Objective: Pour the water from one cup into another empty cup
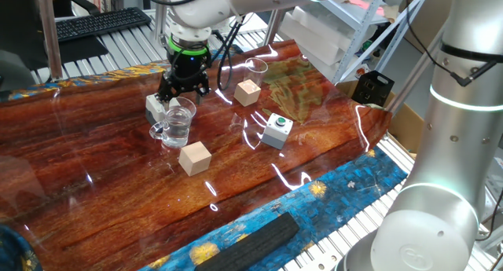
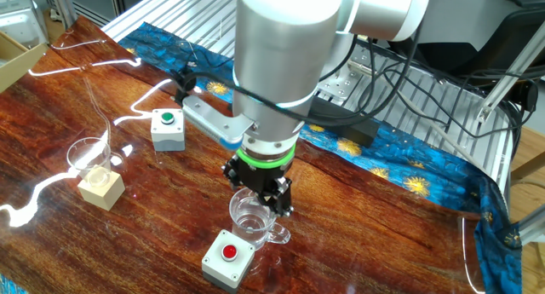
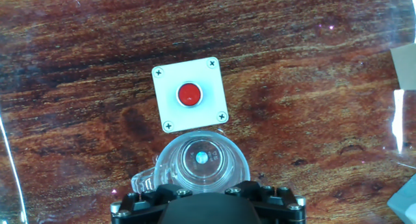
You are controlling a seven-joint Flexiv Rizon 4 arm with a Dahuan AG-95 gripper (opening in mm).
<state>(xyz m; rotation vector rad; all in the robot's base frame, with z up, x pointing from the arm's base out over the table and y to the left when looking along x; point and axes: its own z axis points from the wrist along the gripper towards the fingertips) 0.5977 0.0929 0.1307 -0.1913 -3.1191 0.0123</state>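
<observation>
1. Tool (image 2: 261, 194): black, mounted below a green ring on the arm, set directly above the glass mug at lower centre of the other fixed view. It is also seen at upper left of one fixed view (image 1: 182, 89) and as a black body along the bottom edge of the hand view (image 3: 208, 201). Its fingers are apart, not clamped on the mug.
2. Glass mug (image 3: 203, 160): clear, with a side handle, upright on the tabletop (image 2: 136, 234), located at lower centre of the hand view. Water is seen through the glass in one fixed view.
3. Red-button box (image 3: 190, 94): pale square box, shown just above the mug in the hand view, close beside it.
4. Smaller clear cup (image 2: 89, 155): no handle, upright, located at the left of the other fixed view, well apart from the mug. In one fixed view it is seen at upper centre (image 1: 256, 67).
5. Wooden cube (image 2: 101, 188): placed under the smaller cup.
6. Green-button box (image 2: 168, 129): located above and left of centre in the other fixed view.
7. 2nd wooden cube (image 1: 195, 157): recorded just below and right of the mug in one fixed view.
</observation>
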